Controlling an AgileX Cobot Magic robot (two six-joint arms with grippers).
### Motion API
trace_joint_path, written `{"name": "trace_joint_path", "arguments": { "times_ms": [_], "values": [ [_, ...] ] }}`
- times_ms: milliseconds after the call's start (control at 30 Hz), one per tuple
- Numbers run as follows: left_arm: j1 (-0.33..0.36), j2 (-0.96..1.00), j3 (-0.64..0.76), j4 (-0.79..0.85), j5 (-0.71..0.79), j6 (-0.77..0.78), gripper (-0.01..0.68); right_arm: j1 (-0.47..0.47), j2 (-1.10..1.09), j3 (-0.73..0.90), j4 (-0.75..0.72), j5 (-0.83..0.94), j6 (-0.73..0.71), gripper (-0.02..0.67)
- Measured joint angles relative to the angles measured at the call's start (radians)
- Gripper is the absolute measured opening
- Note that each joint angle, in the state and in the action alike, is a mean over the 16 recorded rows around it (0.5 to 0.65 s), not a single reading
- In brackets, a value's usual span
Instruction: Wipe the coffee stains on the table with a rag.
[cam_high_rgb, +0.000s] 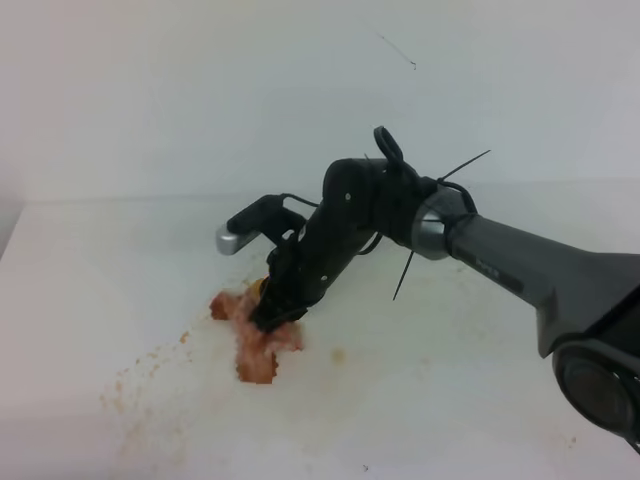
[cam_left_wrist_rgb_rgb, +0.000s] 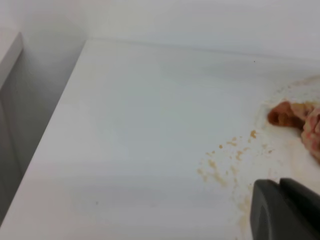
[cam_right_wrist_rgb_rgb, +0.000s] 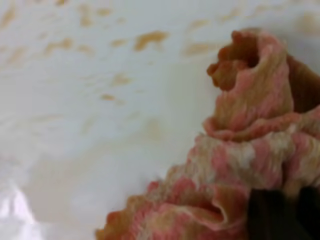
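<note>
**A:** so what's around the mess? anything blocking it?

**B:** not much honestly; the table (cam_high_rgb: 470, 400) is a plain white slab running back to a pale wall (cam_high_rgb: 200, 80), and in the left wrist view you can see the table's far edge dropping off beside a grey ledge (cam_left_wrist_rgb_rgb: 7, 55); the main thing in the way is the right arm (cam_high_rgb: 520, 265) itself, which reaches in from the right and covers the middle of the rag from above; a couple of black cable ties (cam_high_rgb: 405, 275) stick out near its wrist.

**A:** and the rag?

**B:** the rag (cam_high_rgb: 255, 350) sits on the table left of centre, pinned under the right gripper (cam_high_rgb: 275, 312); jaws look clamped on the cloth; it's a crumpled pinkish-orange wad, blotchy, with soaked tan-brown folds in the right wrist view (cam_right_wrist_rgb_rgb: 250, 145).

**A:** stains?

**B:** the coffee stains (cam_high_rgb: 135, 390) are a trail of tan speckles left of and nearer the camera than the rag, plus one faint spot just right of it; close up they're pale smears.

**A:** left gripper?

**B:** the left gripper (cam_left_wrist_rgb_rgb: 285, 210) only shows as a dark corner, above the table, apart from the rag; can't tell if it's open or closed.
</note>
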Motion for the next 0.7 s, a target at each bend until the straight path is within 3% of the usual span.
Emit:
{"name": "trace_joint_path", "arguments": {
  "times_ms": [433, 700],
  "values": [
    [0.0, 0.0, 0.0, 0.0, 0.0, 0.0, -0.002, -0.122, 0.009, -0.004, -0.033, -0.048, 0.027, 0.042],
    [0.0, 0.0, 0.0, 0.0, 0.0, 0.0, -0.002, -0.112, -0.036, 0.0, 0.021, -0.04, -0.056, 0.039]
  ]
}}
